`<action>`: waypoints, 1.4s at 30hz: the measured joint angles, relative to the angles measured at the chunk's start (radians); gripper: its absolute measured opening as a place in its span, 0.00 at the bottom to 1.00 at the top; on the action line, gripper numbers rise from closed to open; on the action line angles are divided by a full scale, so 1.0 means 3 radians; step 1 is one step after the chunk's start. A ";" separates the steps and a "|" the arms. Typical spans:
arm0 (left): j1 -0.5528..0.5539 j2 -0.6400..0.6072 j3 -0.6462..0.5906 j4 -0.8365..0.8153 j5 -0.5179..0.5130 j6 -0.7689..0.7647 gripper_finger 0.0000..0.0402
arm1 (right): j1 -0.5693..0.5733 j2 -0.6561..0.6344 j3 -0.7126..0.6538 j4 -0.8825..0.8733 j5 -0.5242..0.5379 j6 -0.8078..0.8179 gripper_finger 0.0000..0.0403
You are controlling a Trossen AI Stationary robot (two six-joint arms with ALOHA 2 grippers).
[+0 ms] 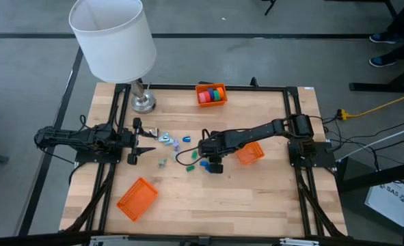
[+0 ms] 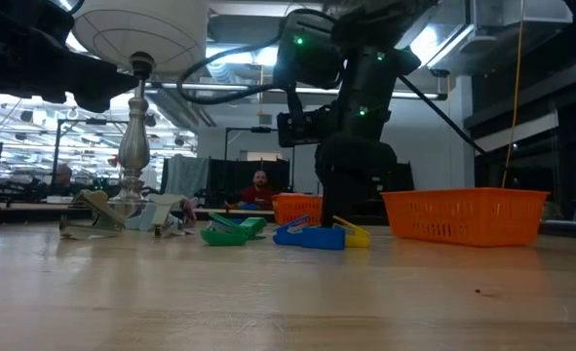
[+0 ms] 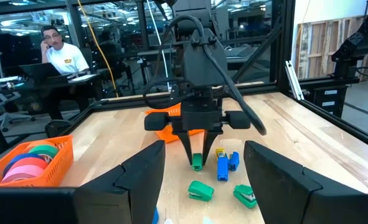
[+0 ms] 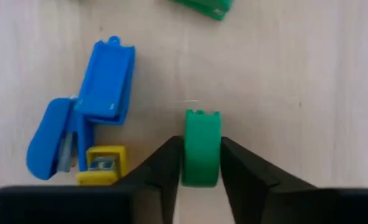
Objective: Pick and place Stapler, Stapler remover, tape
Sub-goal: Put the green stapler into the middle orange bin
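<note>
**Green piece pinched at mid-table**

Between the right gripper's [image 4: 201, 171] two dark fingers sits a small green stapler [image 4: 202, 148], both pads pressed to its sides, low over the wooden table [image 1: 256, 198]. Just beside it lie a blue stapler [image 4: 84, 124] and a yellow piece [image 4: 101, 165]. Tape rolls [image 1: 212, 94] fill an orange basket [image 1: 211, 87] at the table's far edge. An empty orange basket [image 1: 250, 154] sits near the right arm. At the table's left side, the left gripper [image 1: 137, 140] waits with fingers about half open.

Three orange baskets [image 1: 137, 198], one white-shaded lamp [image 1: 114, 37], and two dark arms [image 1: 85, 139] share one wooden table [image 1: 270, 198].
</note>
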 joint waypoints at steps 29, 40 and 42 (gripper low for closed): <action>0.0000 0.0001 0.0000 0.0000 0.0000 0.0000 0.54 | -0.0013 -0.0748 0.0000 -0.0373 0.0204 -0.0991 0.21; 0.0000 0.0000 0.0000 0.0000 0.0000 0.0000 0.54 | -0.0037 -0.1468 -0.0494 -0.0692 0.0113 -0.1044 0.20; 0.0000 0.0001 -0.0001 0.0000 0.0001 0.0000 0.54 | -0.0037 -0.1660 -0.0686 -0.0702 0.0093 -0.1042 0.20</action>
